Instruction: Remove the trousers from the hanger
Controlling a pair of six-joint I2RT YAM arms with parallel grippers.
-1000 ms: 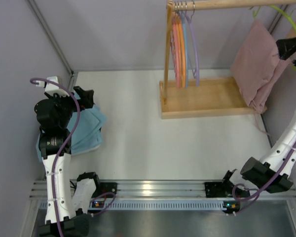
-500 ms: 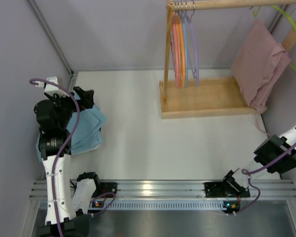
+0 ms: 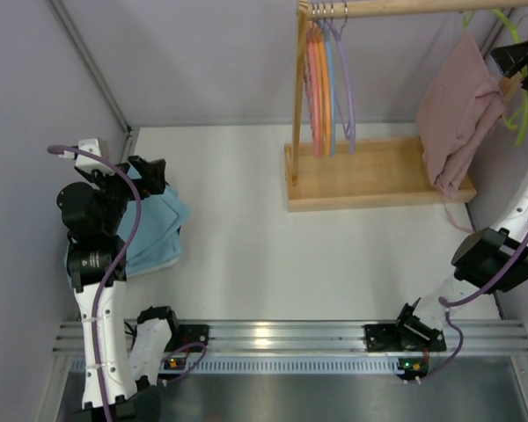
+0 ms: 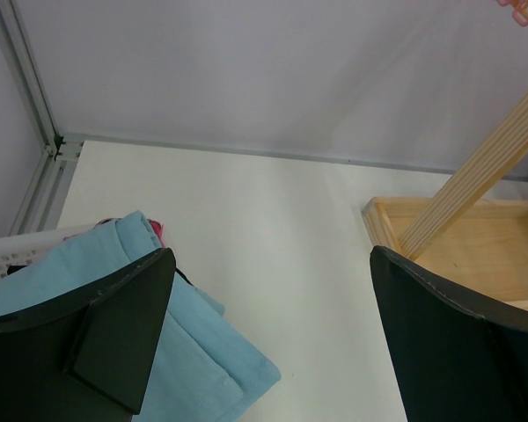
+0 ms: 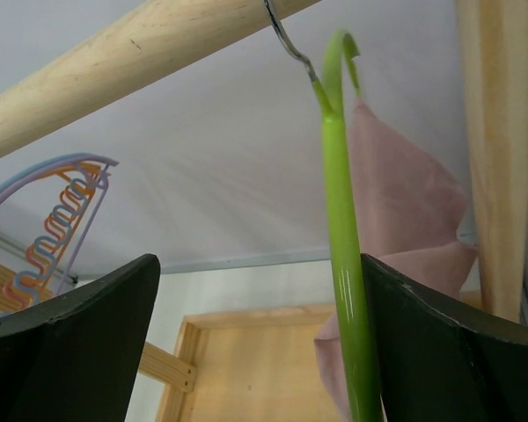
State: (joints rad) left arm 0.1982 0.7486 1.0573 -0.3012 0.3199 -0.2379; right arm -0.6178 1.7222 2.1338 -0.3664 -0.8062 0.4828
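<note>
Now | right fingers (image 5: 70,352) wide apart, empty | hanger (image 5: 344,264) between them | trousers (image 5: 405,220) just behind

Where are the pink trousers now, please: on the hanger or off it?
On it: the trousers drape over the green hanger, which hooks on the wooden rail.

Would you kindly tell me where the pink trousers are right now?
In the top external view, the pink trousers hang at the far right, draped on the green plastic hanger over the wooden rack's base.
</note>
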